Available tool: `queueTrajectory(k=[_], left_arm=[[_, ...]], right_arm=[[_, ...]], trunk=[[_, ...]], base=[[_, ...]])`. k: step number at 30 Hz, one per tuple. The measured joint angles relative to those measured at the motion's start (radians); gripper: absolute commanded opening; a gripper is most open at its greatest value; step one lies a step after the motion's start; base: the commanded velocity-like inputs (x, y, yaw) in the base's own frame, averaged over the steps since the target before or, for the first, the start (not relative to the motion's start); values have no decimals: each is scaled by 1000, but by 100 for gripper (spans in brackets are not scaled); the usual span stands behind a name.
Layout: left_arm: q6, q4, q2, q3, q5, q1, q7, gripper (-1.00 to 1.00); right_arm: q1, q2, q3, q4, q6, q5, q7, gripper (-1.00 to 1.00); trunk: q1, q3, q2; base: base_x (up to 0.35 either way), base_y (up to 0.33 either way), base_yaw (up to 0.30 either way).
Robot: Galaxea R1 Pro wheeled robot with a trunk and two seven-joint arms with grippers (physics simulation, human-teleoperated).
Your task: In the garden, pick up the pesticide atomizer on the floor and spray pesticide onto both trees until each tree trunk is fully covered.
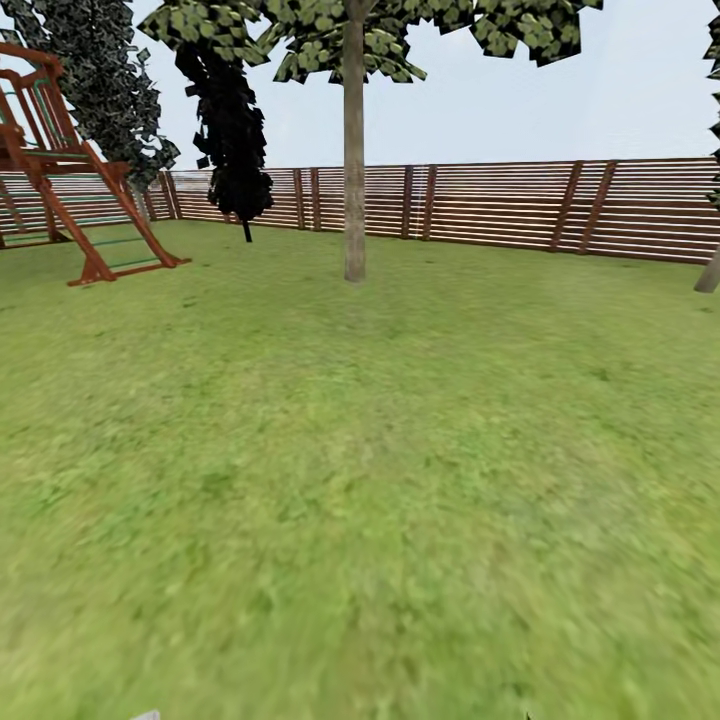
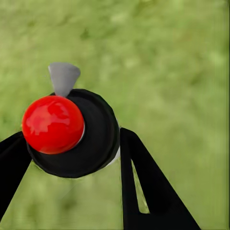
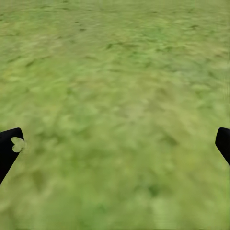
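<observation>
Red-capped atomizer (image 2: 67, 132) clamped in our left gripper (image 2: 72, 158), grey nozzle fwd. Right gripper (image 3: 115, 146) wide apart, empty. Tree trunk (image 1: 354, 180) straight ahead across lawn (image 1: 360, 480), well apart; we judge approach needed.

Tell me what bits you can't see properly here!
- Second grey-tan tree trunk: head view, cut off by the edge.
- Black round atomizer with red ball top: left wrist view, its body hidden beneath its cap.
- Right end effector: fingertips cut off at the edges.
</observation>
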Motion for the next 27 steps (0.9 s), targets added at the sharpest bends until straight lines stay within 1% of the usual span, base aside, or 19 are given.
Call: queueTrajectory(k=[27], left_arm=[[2,1,-2,-3,-3,0,5,-100]], right_arm=[[0,0,1,0,0,0,0,100]], trunk=[[0,0,0]], base=[[338,0,0]])
